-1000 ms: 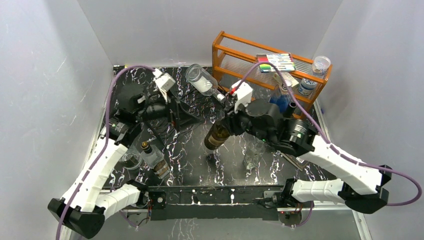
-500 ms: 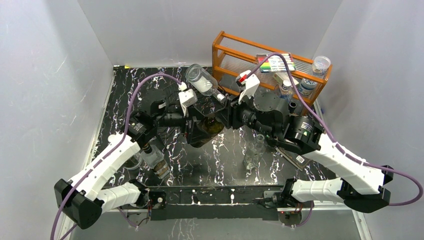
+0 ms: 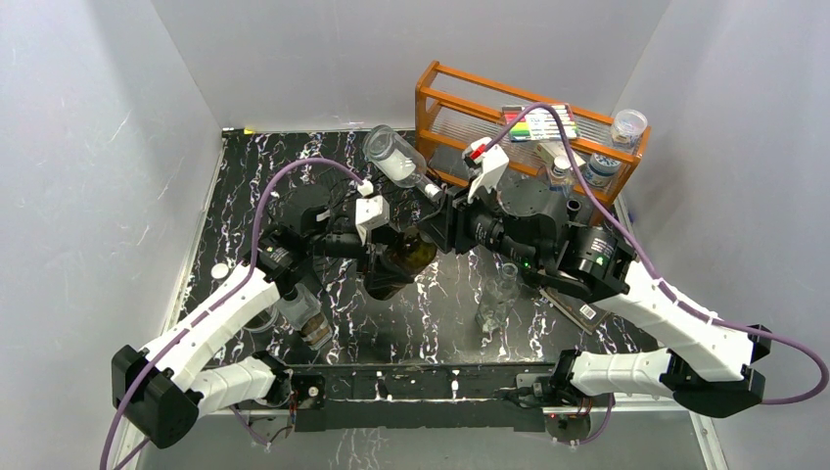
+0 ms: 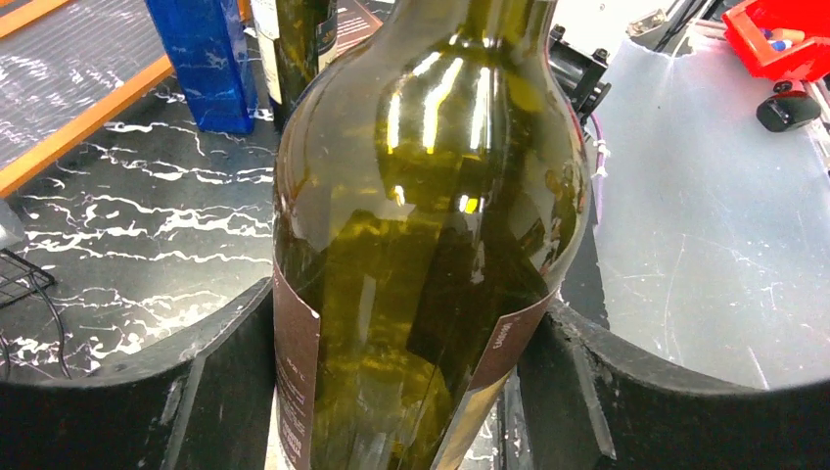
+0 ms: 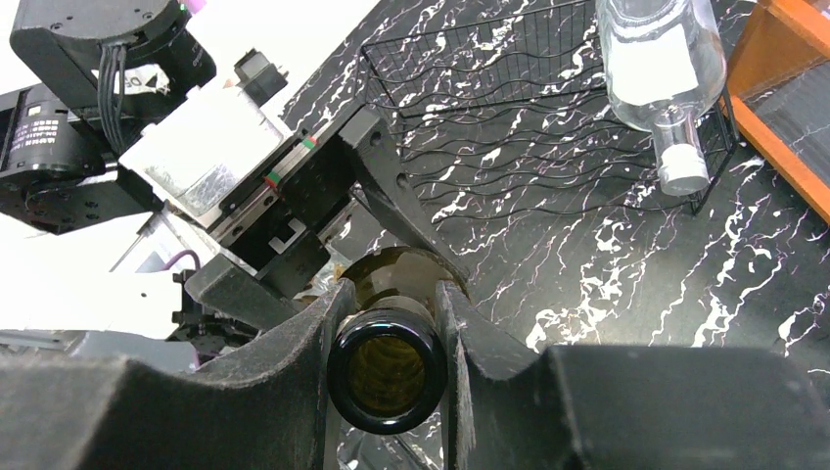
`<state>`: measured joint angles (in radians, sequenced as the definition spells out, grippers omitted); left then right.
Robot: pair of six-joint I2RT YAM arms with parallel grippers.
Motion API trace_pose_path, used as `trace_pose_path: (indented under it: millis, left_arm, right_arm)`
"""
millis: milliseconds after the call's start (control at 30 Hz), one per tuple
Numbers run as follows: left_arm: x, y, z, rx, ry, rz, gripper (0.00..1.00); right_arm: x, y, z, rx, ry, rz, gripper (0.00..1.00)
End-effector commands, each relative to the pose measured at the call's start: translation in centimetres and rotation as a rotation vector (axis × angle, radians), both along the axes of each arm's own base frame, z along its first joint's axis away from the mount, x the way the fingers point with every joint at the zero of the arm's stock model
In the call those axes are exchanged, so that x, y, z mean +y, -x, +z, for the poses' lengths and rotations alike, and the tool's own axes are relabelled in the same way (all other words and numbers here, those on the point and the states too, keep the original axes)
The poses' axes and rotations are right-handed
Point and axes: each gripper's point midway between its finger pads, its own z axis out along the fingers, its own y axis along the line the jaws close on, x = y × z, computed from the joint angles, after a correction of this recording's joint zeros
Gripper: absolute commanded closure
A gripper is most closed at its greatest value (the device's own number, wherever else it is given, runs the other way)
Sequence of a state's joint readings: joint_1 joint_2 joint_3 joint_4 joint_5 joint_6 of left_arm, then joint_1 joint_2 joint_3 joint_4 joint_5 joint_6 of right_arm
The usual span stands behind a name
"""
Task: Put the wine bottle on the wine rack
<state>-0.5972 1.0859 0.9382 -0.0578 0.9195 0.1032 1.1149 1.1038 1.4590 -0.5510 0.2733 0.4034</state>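
Observation:
The wine bottle (image 3: 399, 260) is dark olive glass with a brown label, held tilted in the air over the middle of the table. My right gripper (image 5: 391, 304) is shut on its neck, with the open mouth (image 5: 387, 370) facing the right wrist camera. My left gripper (image 4: 409, 305) is shut on the bottle's body (image 4: 431, 196), and both fingers press the label. In the top view the left gripper (image 3: 380, 262) and right gripper (image 3: 438, 231) face each other along the bottle. The black wire wine rack (image 5: 509, 108) lies beyond it on the table.
A clear bottle (image 3: 396, 157) lies on the rack's far end. The orange wooden shelf (image 3: 460, 93) at the back right holds markers and jars. A clear bottle (image 3: 497, 299) stands right of centre. Another bottle (image 3: 305, 318) stands front left. A blue carton (image 4: 207, 59) stands by the shelf.
My left arm swung in from the left, set its jaws around the bottle's body and closed on it. The right gripper carried the bottle back and tilted it more level, still shut on the neck.

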Motion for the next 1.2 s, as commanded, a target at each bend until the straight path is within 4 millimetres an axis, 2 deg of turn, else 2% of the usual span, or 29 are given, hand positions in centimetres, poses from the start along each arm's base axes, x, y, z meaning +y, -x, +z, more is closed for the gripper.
trace_pose_path:
  millis: [0,33,100,133,200,233,267,300,367,500,600,800,1000,1100,1167]
  left_arm:
    - [-0.1,0.1,1.3,-0.155,0.036,-0.055,0.56]
    - [0.0,-0.2,1.2,-0.182,0.024,-0.045,0.61]
    - [0.2,-1.1,1.3,-0.245,0.0,-0.016,0.65]
    - [0.4,-1.5,1.4,-0.276,-0.012,-0.005,0.67]
    - [0.7,-2.3,1.7,-0.344,-0.035,0.019,0.73]
    - [0.9,-2.8,2.0,-0.38,-0.046,0.037,0.75]
    - [1.0,-3.3,2.2,-0.417,-0.057,0.052,0.77]
    - [1.2,-3.8,2.5,-0.46,-0.069,0.069,0.78]
    - [1.6,-5.2,3.4,-0.551,-0.09,0.113,0.79]
    - [2.3,-7.2,6.1,-0.735,-0.108,0.189,0.78]
    - [2.7,-8.3,7.2,-0.838,-0.133,0.21,0.78]
    - [3.3,-10.1,7.8,-1.089,-0.203,0.226,0.76]
    - [3.3,-10.3,7.8,-1.294,-0.257,0.155,0.77]
    - [3.5,-10.1,7.3,-1.368,-0.284,0.124,0.81]
    - [3.6,-10.1,7.1,-1.386,-0.299,0.124,0.81]
  right_arm:
    - [-0.5,1.0,7.8,-0.071,-0.252,0.021,1.0]
    - [-0.7,1.1,7.3,-0.06,-0.234,0.018,1.0]
    - [-1.0,1.3,6.4,-0.044,-0.211,0.02,1.0]
    - [-1.1,1.5,6.1,-0.036,-0.199,0.029,0.93]
    - [-1.4,2.0,5.3,-0.016,-0.177,0.041,0.62]
    - [-1.5,2.1,4.9,-0.007,-0.163,0.043,0.42]
    - [-1.7,2.3,4.5,0.001,-0.15,0.047,0.3]
    - [-1.9,2.4,4.3,0.006,-0.139,0.048,0.22]
    - [-2.3,2.5,3.8,0.016,-0.107,0.044,0.14]
    - [-2.9,2.0,3.1,0.032,-0.033,0.009,0.13]
    - [-3.0,1.5,2.4,0.047,0.023,-0.018,0.12]
    - [-2.1,0.1,1.3,0.078,0.101,-0.075,0.11]
    - [-1.3,-2.3,-0.8,0.107,0.254,-0.142,0.14]
    - [-0.5,-3.0,-2.3,0.128,0.291,-0.084,0.16]
    - [0.5,-2.8,-3.6,0.164,0.298,0.004,0.19]
